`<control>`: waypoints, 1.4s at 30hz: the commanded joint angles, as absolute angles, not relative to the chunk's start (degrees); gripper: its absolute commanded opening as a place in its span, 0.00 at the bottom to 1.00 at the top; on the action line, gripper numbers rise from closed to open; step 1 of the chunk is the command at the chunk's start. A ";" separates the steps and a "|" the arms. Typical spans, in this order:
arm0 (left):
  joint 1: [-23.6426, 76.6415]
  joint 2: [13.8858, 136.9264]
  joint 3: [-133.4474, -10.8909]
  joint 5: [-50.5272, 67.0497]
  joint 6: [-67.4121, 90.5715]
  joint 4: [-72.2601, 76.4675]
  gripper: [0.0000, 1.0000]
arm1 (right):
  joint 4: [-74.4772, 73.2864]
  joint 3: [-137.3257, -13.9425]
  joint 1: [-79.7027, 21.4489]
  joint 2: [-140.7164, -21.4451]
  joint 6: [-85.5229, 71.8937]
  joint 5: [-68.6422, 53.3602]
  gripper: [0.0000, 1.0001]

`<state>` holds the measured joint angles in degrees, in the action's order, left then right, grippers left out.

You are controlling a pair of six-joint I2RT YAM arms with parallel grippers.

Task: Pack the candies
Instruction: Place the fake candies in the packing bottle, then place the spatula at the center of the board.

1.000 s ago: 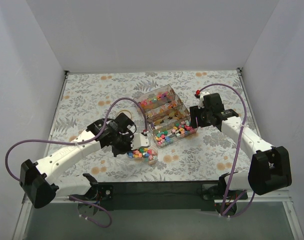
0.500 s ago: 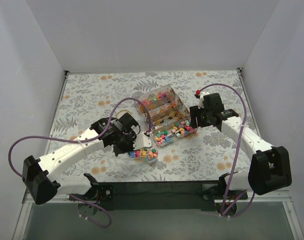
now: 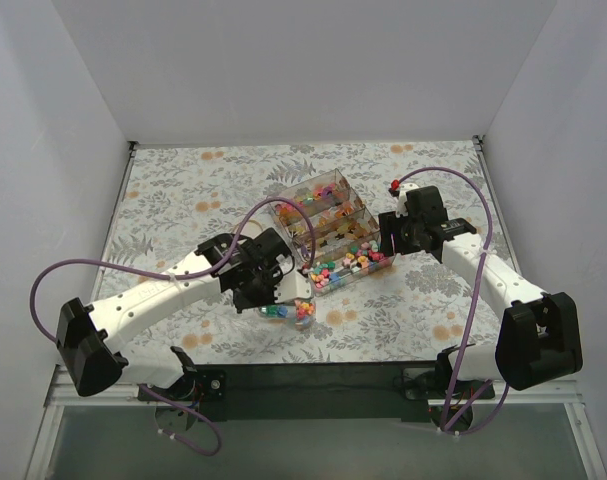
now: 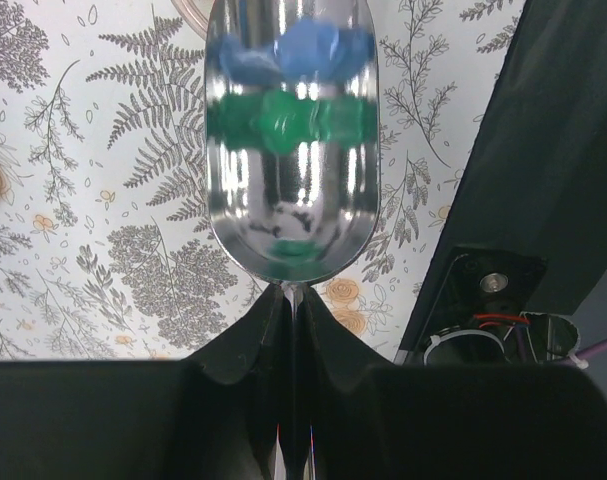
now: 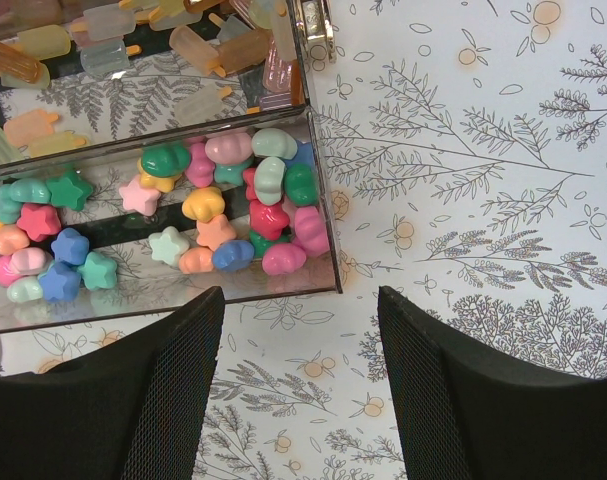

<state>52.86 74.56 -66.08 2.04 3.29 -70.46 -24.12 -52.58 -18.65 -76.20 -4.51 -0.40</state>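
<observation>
The candies (image 3: 348, 262) fill the front compartment of a clear tiered box (image 3: 328, 200) at mid table; more candies (image 3: 303, 310) lie in a small clear dish just in front of it. My left gripper (image 3: 268, 292) is shut on the handle of a metal spoon (image 4: 291, 200), which carries blue and green candies (image 4: 283, 115) above the tablecloth. My right gripper (image 3: 391, 243) is open and empty at the box's right end. In the right wrist view the front compartment's candies (image 5: 223, 205) lie just ahead of the gripper (image 5: 298, 305).
The box's rear compartments hold golden-brown and pastel wrapped sweets (image 5: 223, 45). A pale ring (image 3: 245, 225) lies on the fern-print cloth left of the box. A small red cable plug sits on the right gripper. The black base rail (image 3: 313, 375) runs along the near edge.
My left arm has moved only slightly with the spoon, over the small dish. The right arm has not moved.
</observation>
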 commanded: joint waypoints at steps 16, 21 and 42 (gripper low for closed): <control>56.25 75.76 -70.31 -4.83 5.89 -75.23 0.00 | -23.47 -51.86 -18.81 -75.06 -4.83 -1.32 0.69; 56.25 73.74 -70.49 -6.50 6.50 -75.23 0.00 | -23.38 -51.77 -18.81 -75.06 -4.83 -1.23 0.69; 39.40 57.55 -50.19 -17.21 19.05 -37.90 0.00 | -23.47 -52.12 -18.81 -72.86 -5.36 -1.05 0.69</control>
